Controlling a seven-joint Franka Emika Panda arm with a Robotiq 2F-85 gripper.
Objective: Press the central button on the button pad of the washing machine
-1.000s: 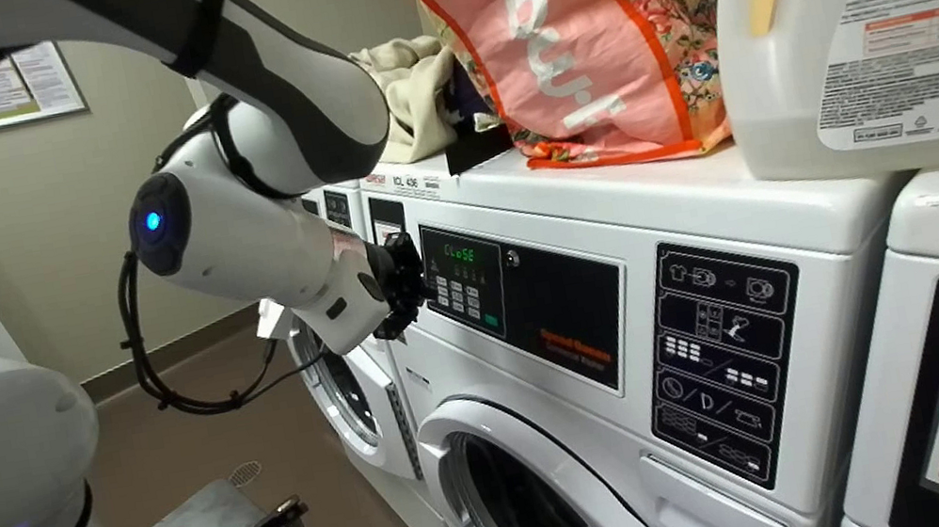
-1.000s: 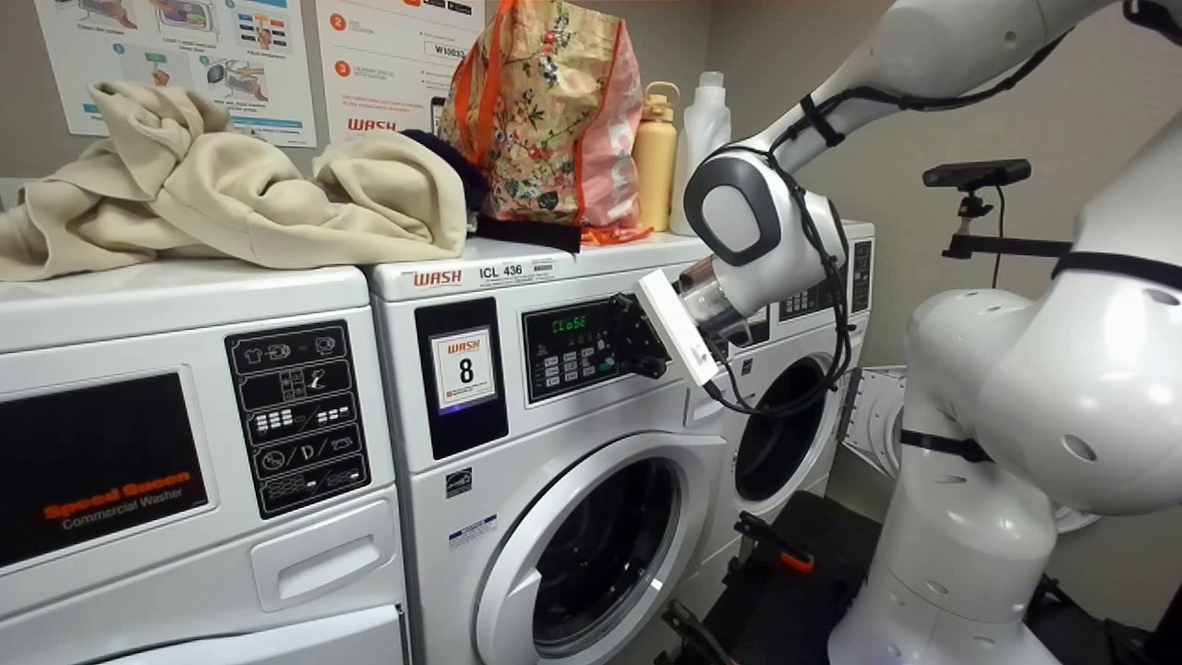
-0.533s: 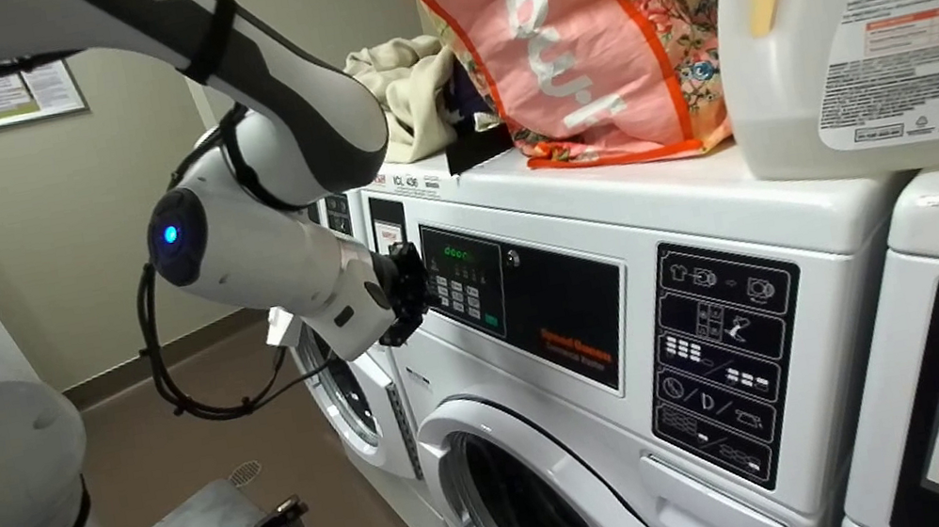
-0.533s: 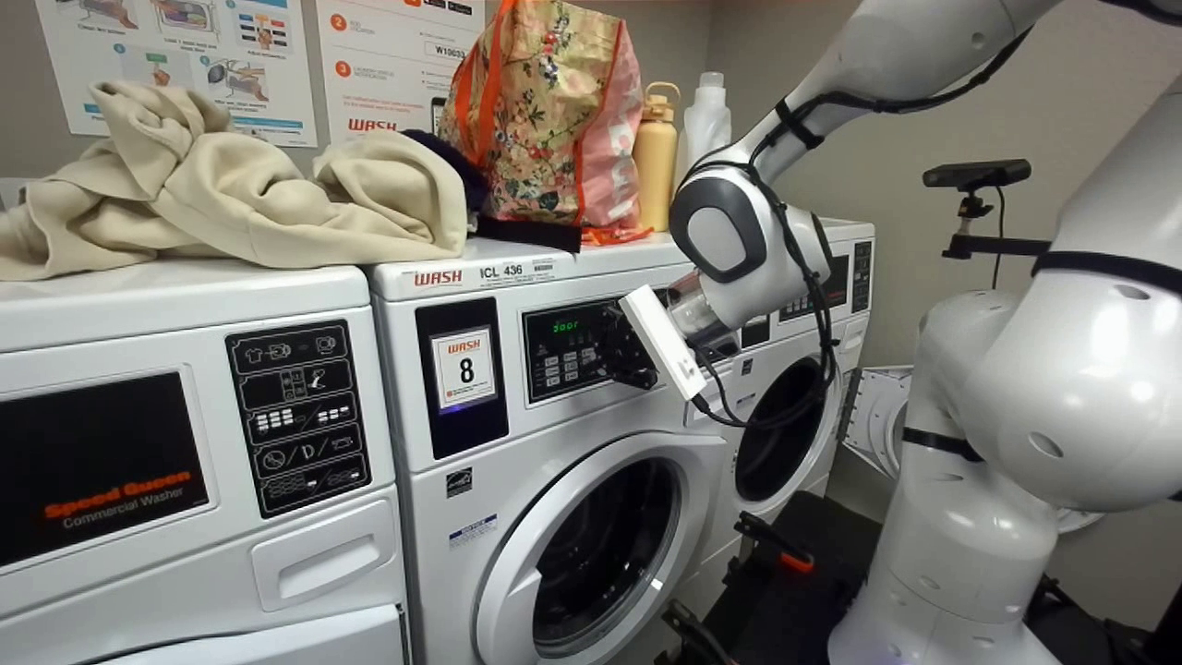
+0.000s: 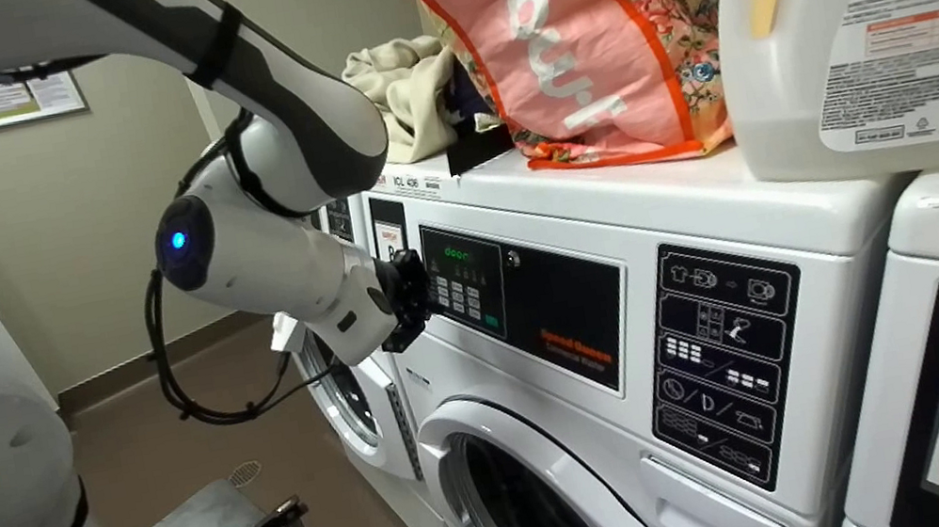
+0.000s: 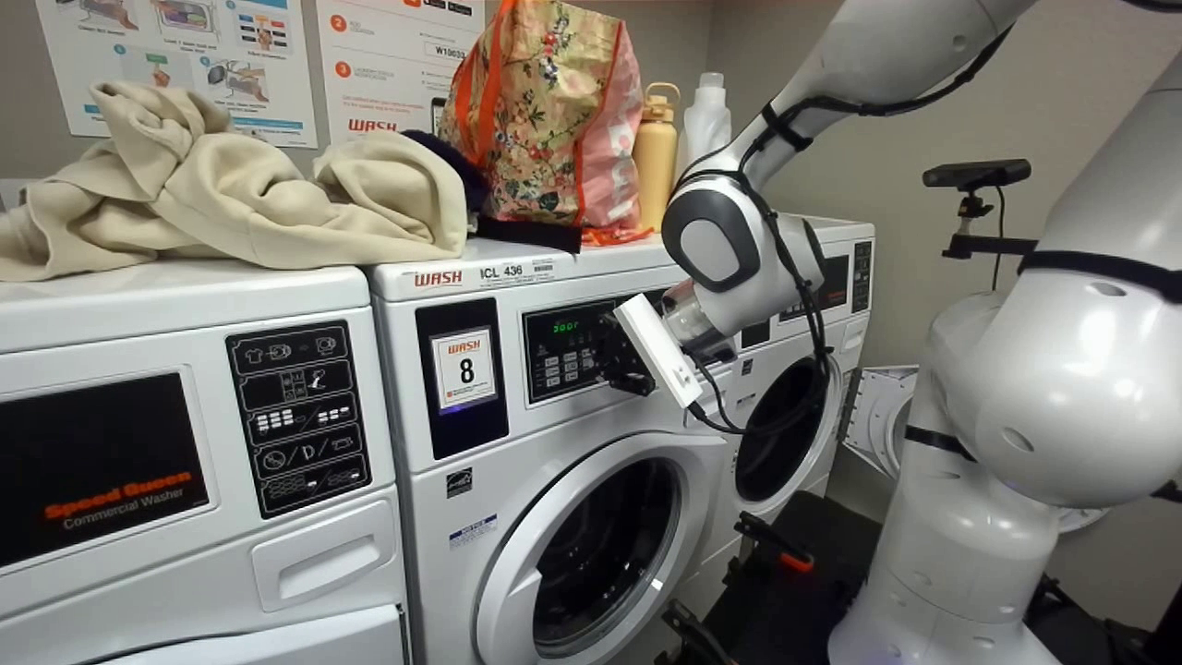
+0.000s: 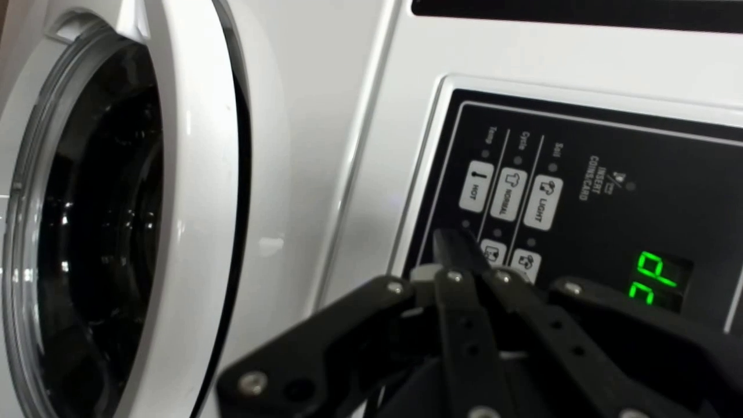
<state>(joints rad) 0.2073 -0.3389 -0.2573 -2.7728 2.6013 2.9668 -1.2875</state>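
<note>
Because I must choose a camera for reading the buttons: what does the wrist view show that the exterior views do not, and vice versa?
Only the wrist view: readable names on the HOT button, NORMAL button and LIGHT button. Only the exterior views: the floral bag, cream cloth and detergent jug. Shared: the button pad, green display, round door and jaws, which look closed in the wrist view.

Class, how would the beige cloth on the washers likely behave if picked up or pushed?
The cloth would probably flop and sag, since it lies in loose folds. Those folds look thick, so it may feel bulky. Slumped in a heap, it seems unlikely to roll.
</note>
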